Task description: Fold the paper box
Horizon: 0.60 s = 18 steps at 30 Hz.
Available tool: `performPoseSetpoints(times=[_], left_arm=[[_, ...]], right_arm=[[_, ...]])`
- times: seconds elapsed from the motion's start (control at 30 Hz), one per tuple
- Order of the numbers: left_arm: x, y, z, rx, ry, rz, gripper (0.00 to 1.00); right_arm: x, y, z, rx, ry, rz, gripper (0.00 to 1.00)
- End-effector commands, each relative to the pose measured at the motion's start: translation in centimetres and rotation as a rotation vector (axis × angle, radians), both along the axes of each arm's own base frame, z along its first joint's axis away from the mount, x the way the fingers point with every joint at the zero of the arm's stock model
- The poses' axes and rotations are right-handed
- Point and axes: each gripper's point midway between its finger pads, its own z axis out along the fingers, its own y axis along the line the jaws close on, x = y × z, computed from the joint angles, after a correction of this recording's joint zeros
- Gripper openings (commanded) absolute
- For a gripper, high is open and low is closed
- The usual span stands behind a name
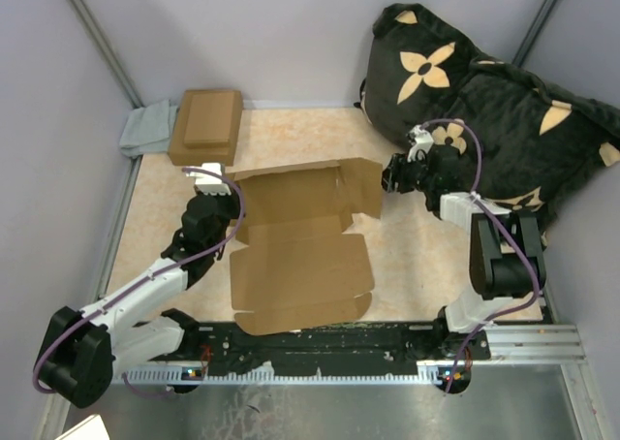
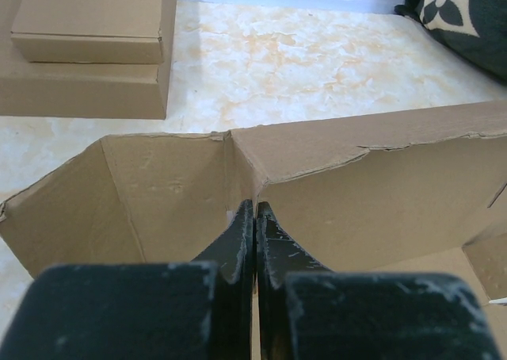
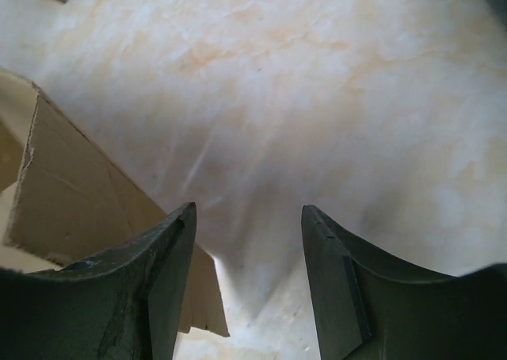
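Left gripper point(image 2: 255, 211) is closed: its two black fingers point(image 2: 238, 249) meet with only a hairline gap, and their tips rest against the inner face of the raised far wall of the paper box point(image 1: 300, 256), at the vertical crease where that wall meets a side flap. Whether a layer of cardboard is pinched between the fingers cannot be determined. Right gripper point(image 3: 247, 217) is partly open, with bare table point(image 3: 317, 82) visible between its fingers. It holds nothing, and one finger stands just beside the ragged-edged end flap of the box; contact cannot be confirmed. Left arm point(image 1: 145, 285) reaches forward from its base, low over the table, to the far left corner of the box. Right arm point(image 1: 494, 256) rises from its base, bends at the elbow and points its wrist inward at the far right flap. The box lies at the centre of the table between the two arms, mostly flat, with its near edge close to the base rail point(image 1: 320, 348) and its far panel raised. Open table lies to the right of the box and beyond its far edge. A stacked pair of smaller boxes point(image 1: 205, 125) sits in the far left corner, near the sheet but apart from it, with a grey cloth point(image 1: 145, 130) beside it. A dark flowered cushion point(image 1: 504, 110) fills the far right corner, just behind the right wrist.
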Motion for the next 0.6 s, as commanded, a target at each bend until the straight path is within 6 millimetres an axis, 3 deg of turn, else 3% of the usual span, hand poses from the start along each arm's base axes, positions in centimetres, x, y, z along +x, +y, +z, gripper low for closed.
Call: performPoseSetpoints(times=[0.0, 0.33, 0.57], left_arm=[[-0.1, -0.5, 1.1, -0.022, -0.049, -0.021, 0.0], [-0.9, -0.8, 1.6, -0.046, -0.065, -0.037, 0.0], [-2.1, -0.8, -0.4, -0.069, -0.044, -0.052, 0.0]], right_arm=[[-2.3, 2.4, 4.7, 0.073, -0.141, 0.15, 0.56], [-8.2, 7.7, 5.9, 0.078, -0.143, 0.348, 0.56], [-9.7, 8.3, 5.4, 0.06, -0.122, 0.33, 0.59]])
